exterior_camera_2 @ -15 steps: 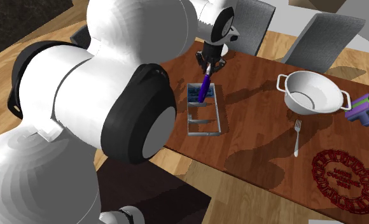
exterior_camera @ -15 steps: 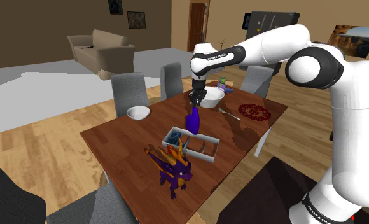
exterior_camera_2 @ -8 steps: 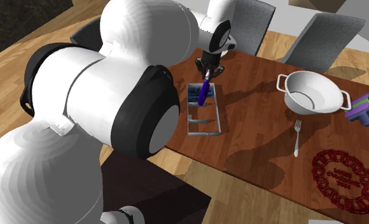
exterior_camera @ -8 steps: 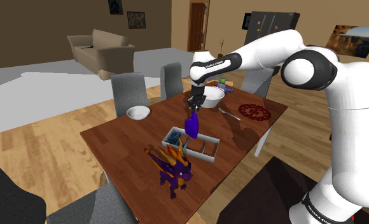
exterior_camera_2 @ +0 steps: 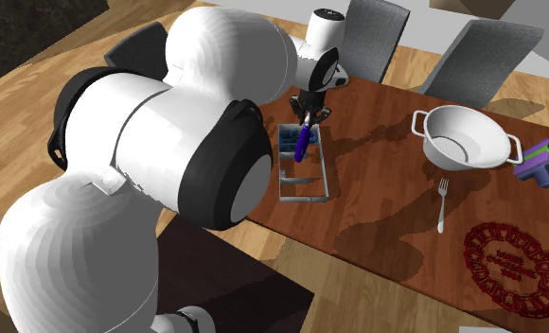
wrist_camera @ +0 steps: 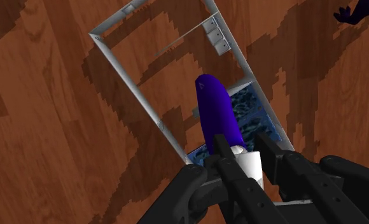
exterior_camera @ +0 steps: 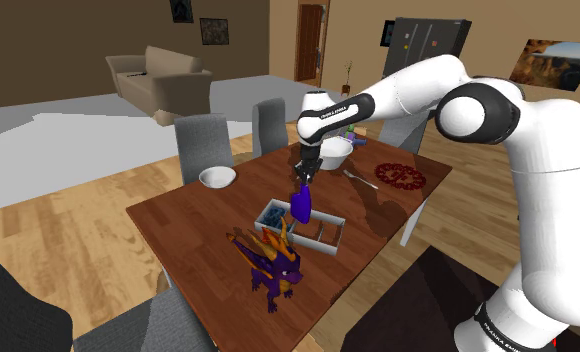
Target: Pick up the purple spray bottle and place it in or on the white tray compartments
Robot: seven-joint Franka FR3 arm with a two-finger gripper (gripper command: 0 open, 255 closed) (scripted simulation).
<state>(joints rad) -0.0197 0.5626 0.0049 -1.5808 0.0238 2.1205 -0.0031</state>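
**HAZARD CHECK: BOTTLE OVER TRAY**

The gripper (wrist_camera: 243,156) is clamped on the white neck of the purple spray bottle (wrist_camera: 216,111), which hangs tilted over the blue-patterned end compartment of the white tray (wrist_camera: 139,95). If released while tilted, the bottle may topple across the rim. Count: one bottle, one tray, two white bowls (exterior_camera: 217,177), one fork (exterior_camera_2: 441,203), one dragon figure (exterior_camera: 273,265).

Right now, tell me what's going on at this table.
The white arm's black gripper is shut on the white top of the purple spray bottle. It holds the bottle base-down over the white tray on the wooden table. The bottle hangs above the tray's blue-patterned end compartment. It has not yet been released, and I cannot tell whether its base touches the tray.
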